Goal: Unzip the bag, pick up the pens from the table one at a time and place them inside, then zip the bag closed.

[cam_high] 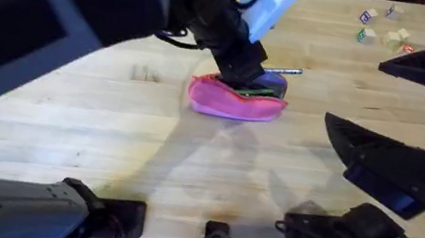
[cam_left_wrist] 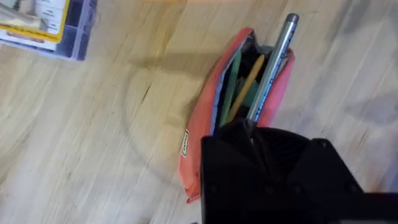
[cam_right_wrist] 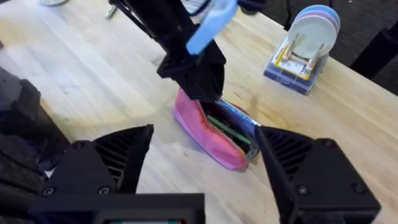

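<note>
The pink bag lies unzipped near the middle of the table, with green and yellow pens showing in its dark mouth. My left gripper hovers right over the opening, shut on a slim silver pen. The pen slants along the open zipper, its free end past the bag's end. My right gripper hangs open, to the right of the bag. In the right wrist view its wide-apart fingers frame the bag and the left gripper.
Small toy blocks are scattered at the far right of the table. A blue box carrying a rack of plates stands beyond the bag; its corner shows in the left wrist view.
</note>
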You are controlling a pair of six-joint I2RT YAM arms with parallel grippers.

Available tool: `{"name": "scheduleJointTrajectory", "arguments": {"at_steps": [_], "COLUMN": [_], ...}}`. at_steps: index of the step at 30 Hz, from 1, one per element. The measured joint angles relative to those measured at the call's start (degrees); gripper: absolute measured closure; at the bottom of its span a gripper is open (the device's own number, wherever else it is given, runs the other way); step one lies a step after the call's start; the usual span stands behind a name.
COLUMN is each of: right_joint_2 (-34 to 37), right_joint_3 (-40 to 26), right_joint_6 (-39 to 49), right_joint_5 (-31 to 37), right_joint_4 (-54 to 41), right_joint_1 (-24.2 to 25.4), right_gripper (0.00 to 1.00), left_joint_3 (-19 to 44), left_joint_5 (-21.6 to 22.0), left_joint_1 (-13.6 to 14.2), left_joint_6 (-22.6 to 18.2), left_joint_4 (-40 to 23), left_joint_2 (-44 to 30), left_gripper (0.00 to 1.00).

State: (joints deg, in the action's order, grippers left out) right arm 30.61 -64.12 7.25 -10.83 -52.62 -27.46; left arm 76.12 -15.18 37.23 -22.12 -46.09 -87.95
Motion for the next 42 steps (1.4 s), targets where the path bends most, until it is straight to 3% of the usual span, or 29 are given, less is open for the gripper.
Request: {"name": "scheduleJointTrajectory", "arguments": {"at_steps": [14,22,23,25,26,27,36,42], "right_joint_2": [0.0,0.0,0.0,0.0,0.0,0.0,0.0,0.0], "right_joint_3": [0.0,0.0,0.0,0.0,0.0,0.0,0.0,0.0], "right_joint_6": [0.0,0.0,0.0,0.0,0.0,0.0,0.0,0.0], "right_joint_5": [0.0,0.0,0.0,0.0,0.0,0.0,0.0,0.0], "right_joint_4": [-0.1,-0.1,-0.1,-0.1,-0.1,-0.1,-0.2,-0.1], "right_joint_1": [0.0,0.0,0.0,0.0,0.0,0.0,0.0,0.0], "right_gripper": [0.003,0.003,0.003,0.003,0.003,0.003,0.004,0.003], "left_joint_3": [0.0,0.0,0.0,0.0,0.0,0.0,0.0,0.0], "left_joint_5": [0.3,5.9,6.0,6.2,6.2,6.2,6.2,6.5], "left_joint_1": [0.2,0.2,0.2,0.2,0.3,0.4,0.5,0.4], "left_joint_6": [3.9,4.1,3.9,4.0,4.0,4.2,4.1,3.1], "left_joint_4": [1.1,-1.4,-1.0,-0.2,0.7,0.7,0.2,-0.4], "left_joint_2": [-10.5,-10.7,-10.7,-10.7,-10.7,-10.7,-9.8,-2.0], "left_gripper": [0.96,0.952,0.89,0.613,0.158,0.046,0.008,0.007]}}
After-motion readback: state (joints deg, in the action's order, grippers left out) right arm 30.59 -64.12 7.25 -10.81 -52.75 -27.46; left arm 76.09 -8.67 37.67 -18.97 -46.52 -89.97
